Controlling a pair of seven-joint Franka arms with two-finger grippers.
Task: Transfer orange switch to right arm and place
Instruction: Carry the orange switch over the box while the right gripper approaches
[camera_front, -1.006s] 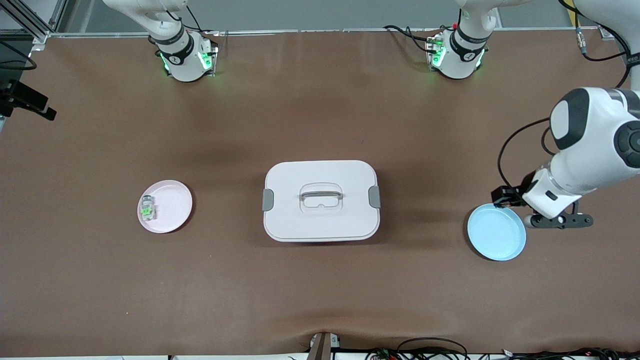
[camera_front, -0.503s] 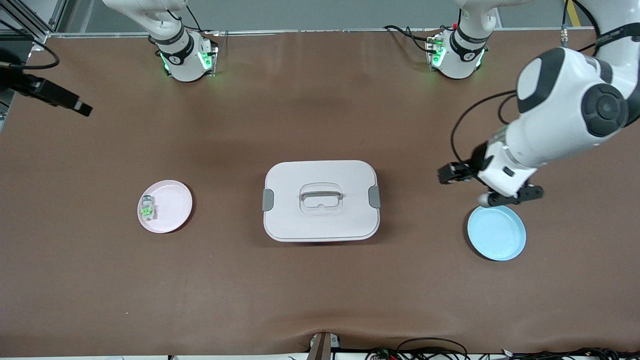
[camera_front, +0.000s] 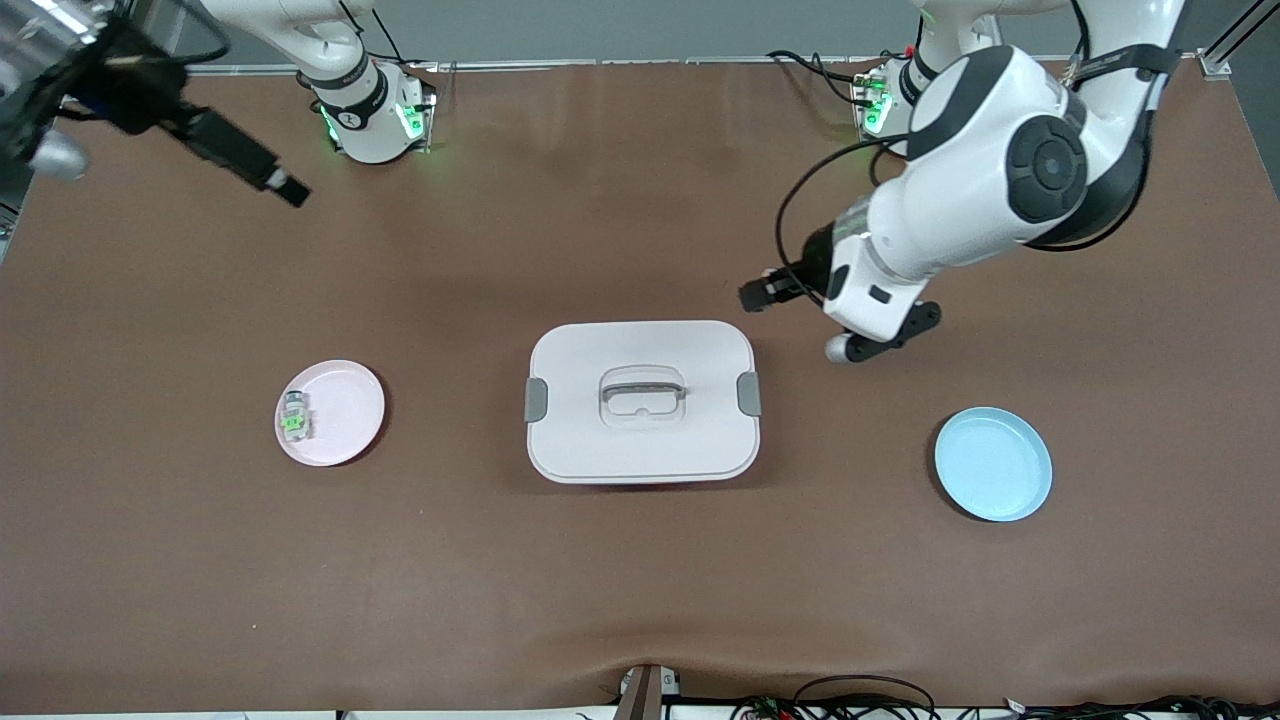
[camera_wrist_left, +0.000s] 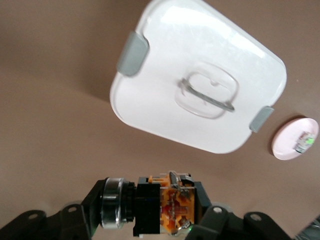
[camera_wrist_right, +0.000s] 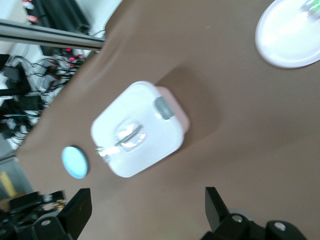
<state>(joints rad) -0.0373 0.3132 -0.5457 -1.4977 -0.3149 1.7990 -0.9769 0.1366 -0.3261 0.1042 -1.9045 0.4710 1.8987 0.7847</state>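
Note:
My left gripper (camera_front: 872, 340) is in the air over the bare table beside the white box (camera_front: 640, 440), toward the left arm's end. It is shut on the orange switch (camera_wrist_left: 172, 210), a black block with an orange-lit face and a silver knob (camera_front: 838, 348); its fingers grip both ends in the left wrist view (camera_wrist_left: 150, 212). My right gripper (camera_front: 280, 185) hangs high over the table near the right arm's base. Its fingers stand wide apart and empty in the right wrist view (camera_wrist_right: 147, 207).
A pink plate (camera_front: 350, 420) toward the right arm's end holds a grey-white switch with a green light (camera_front: 294, 418). An empty blue plate (camera_front: 993, 463) lies toward the left arm's end. The white box has a lid handle (camera_front: 641, 388) and grey latches.
My left gripper has carried the orange switch from beside the blue plate up and toward the white box. My right arm has swung into view from the right arm's end.

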